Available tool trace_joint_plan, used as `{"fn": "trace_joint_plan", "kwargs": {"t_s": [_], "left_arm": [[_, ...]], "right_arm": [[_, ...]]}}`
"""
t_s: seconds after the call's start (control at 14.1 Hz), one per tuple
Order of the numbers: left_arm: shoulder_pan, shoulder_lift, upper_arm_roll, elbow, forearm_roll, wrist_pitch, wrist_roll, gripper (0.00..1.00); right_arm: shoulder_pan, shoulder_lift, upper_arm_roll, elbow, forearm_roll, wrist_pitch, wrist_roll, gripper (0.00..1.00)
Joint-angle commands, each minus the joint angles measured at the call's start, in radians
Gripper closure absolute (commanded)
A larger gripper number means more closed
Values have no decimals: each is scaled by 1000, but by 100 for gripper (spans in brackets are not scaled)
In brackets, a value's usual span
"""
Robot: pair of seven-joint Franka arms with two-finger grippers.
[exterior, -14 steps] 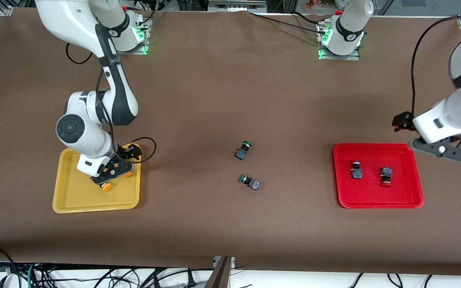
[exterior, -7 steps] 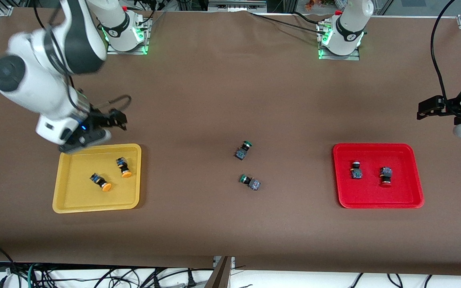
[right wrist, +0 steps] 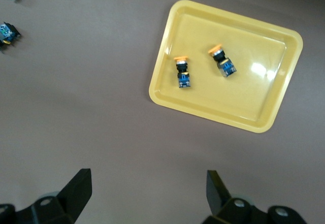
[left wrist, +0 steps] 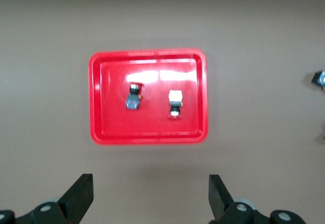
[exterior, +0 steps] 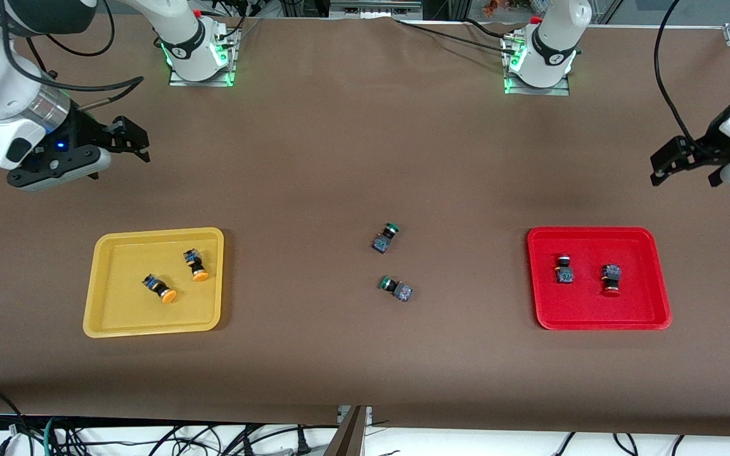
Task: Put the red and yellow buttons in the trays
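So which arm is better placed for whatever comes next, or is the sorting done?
Neither. Both yellow buttons lie in the yellow tray and both red buttons in the red tray. The left gripper and right gripper hang open over bare table.

Worktop (exterior: 365, 158): one tray (exterior: 108, 316) toward the right arm's end, holding two buttons (exterior: 160, 289), apart. Second tray (exterior: 656, 278) toward the left arm's end, holding two buttons (exterior: 564, 269) side by side, apart. Between the trays, two loose switches (exterior: 385, 238), one nearer the front camera.
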State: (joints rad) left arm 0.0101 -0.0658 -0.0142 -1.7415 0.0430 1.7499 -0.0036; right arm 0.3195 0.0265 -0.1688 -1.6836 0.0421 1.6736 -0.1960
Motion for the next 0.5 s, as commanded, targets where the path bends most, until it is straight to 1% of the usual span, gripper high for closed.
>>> {"fn": "trace_joint_plan", "kwargs": {"t_s": [0.0,0.14,0.36,0.43], "left_arm": [[-16,-15,-10,5,-18,-71,1,0],[-16,-2,-20,34,-18,-120,-7,0],[-16,81,-18,166,-18,-180,-9,0],[-18,93,-16,184,-20,-185,-9,0]], "right_arm": [[-160,15,170,30,-18,-43,-3,0],[-213,6,212,27,-18,-63,21,0],[-226,7,212,36,-18,-68,9,0],[-223,9,212,48,-18,-68,6,0]]}}
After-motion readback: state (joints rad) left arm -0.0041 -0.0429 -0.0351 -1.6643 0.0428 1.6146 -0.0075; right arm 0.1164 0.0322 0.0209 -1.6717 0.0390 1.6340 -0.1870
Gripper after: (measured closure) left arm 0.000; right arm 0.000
